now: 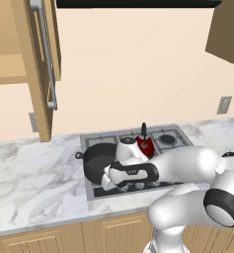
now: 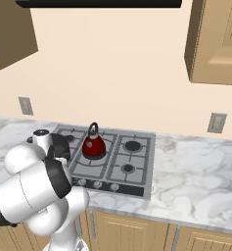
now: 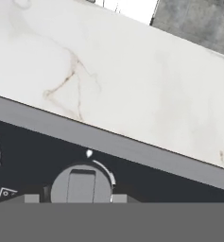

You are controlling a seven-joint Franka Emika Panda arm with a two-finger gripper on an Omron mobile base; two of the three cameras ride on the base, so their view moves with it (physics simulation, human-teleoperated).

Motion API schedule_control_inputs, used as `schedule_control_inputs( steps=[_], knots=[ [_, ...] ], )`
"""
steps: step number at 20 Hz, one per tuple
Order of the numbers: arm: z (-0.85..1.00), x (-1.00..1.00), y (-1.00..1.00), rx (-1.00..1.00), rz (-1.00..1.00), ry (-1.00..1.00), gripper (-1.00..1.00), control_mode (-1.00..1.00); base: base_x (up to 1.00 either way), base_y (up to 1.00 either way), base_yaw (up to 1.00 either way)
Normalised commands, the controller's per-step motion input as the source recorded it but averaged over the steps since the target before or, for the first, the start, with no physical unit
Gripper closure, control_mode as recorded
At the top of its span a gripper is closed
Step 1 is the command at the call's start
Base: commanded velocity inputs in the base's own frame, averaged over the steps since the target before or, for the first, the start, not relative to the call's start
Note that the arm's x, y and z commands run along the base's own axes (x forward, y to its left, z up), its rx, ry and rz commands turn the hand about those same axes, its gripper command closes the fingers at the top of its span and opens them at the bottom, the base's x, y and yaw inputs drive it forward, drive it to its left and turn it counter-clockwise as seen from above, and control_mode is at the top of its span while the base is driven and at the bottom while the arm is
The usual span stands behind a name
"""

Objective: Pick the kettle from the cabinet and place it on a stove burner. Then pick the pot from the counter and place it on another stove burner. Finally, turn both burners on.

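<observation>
A grey stove knob (image 3: pixel 81 185) is seen directly ahead of the gripper, the marble counter (image 3: pixel 132 80) beyond it. Whether the jaws are apart or closed cannot be told.

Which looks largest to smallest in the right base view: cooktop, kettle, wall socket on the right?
1. cooktop, by far the widest.
2. kettle, standing on the middle burner.
3. wall socket; it is farther back, so its rank below the kettle is less sure.

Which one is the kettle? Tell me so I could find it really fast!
Find the grey steel cooktop set into the marble counter. The kettle stands on the middle burner grate. It is small, shiny and dark red with a black arched handle, unlike the wide, low black pot on the cooktop's left side.
</observation>
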Motion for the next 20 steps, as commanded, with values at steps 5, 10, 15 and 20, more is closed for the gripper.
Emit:
schedule_control_inputs(
  steps=[5, 10, 15, 20],
  knots=[
    [-0.24, -0.12, 0.00, 0.00, 0.12, -0.03, 1.00, -1.00, 0.00, 0.00, 0.00],
    [-0.16, -0.02, 0.00, 0.00, 0.12, 0.00, 1.00, -1.00, 0.00, 0.00, 0.00],
    [-0.17, 0.00, -0.03, 0.00, 0.11, 0.01, 1.00, -1.00, 0.00, 0.00, 0.00],
    [-0.23, 0.00, -0.09, 0.00, 0.13, -0.04, 1.00, -1.00, 0.00, 0.00, 0.00]
  ],
)
